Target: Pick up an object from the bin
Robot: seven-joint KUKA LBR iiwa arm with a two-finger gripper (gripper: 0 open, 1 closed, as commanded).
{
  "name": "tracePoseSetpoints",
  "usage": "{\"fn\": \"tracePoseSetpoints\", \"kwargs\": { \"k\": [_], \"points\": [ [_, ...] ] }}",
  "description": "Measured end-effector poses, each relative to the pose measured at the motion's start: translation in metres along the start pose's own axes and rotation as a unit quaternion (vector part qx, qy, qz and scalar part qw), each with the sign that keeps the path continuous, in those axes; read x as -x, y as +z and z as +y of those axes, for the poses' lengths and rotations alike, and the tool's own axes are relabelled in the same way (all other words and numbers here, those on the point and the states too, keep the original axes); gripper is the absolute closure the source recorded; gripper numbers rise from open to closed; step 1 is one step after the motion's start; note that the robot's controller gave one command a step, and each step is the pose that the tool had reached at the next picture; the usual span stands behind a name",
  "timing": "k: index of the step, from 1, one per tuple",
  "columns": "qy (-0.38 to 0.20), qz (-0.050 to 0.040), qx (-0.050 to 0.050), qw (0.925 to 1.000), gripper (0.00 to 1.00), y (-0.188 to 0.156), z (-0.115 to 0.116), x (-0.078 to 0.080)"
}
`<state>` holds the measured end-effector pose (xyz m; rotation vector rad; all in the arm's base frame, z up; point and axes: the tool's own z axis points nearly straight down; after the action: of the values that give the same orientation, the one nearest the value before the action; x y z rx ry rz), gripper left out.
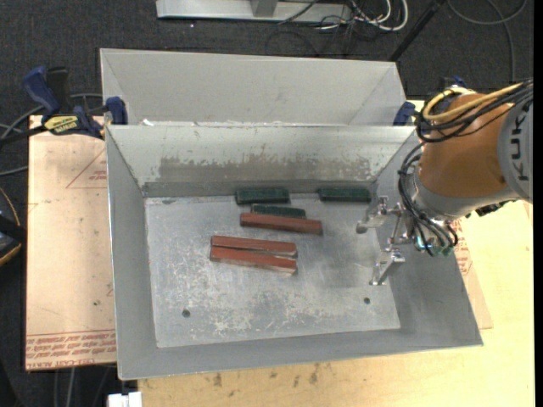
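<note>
The gripper (379,246) is seen low over bare floor at the right of the grey bin (254,320), its fingers spread wide with nothing between them — a dark green block (344,194) is found nearest, by the back wall, and red-brown bars (254,254) are laid mid-bin.

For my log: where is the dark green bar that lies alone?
In the camera view, the dark green bar lies by the bin's back wall, right of centre, just beyond the claw.
</note>
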<state>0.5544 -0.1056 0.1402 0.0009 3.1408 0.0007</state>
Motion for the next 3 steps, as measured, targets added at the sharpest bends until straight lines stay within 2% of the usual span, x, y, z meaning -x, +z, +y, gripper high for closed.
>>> {"fn": "tracePoseSetpoints", "kwargs": {
  "k": [1,2,3],
  "points": [
    [0.034,-0.0009,-0.001,0.9994,0.0,0.003,0.013,0.008],
    [0.05,-0.0018,0.001,0.9987,0.0,0.024,0.041,0.028],
    [-0.065,-0.0002,0.0,0.9979,0.0,0.018,0.06,0.058]
  ]
}}
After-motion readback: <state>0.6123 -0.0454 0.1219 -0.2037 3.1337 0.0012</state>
